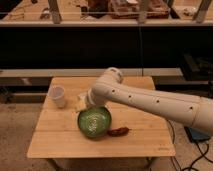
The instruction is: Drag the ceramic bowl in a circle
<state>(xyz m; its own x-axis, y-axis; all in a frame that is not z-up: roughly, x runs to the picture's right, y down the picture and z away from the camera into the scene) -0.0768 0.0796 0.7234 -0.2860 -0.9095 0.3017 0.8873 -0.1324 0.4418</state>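
Ceramic bowl [94, 121]: glossy green, round and shallow, with pale swirl marks inside; it stands upright on the wooden table [55, 136], in the front half and about midway across.
Brown object [118, 132]: small, dark and elongated, lying at the bowl's front right, just beside its rim; I cannot tell whether they touch.
Gripper [83, 103]: seen against the bowl's back-left rim, well above the tabletop; whether it is spread, closed or gripping the rim I cannot tell.
Arm [150, 102]: white, reaching in from the bowl's right and passing just behind it, with its rounded joint raised above.
White cup [58, 96]: upright, behind and left of the bowl, clearly apart from it.
Ledge [30, 73]: long and pale, running well behind the bowl, with dark shelving above it.
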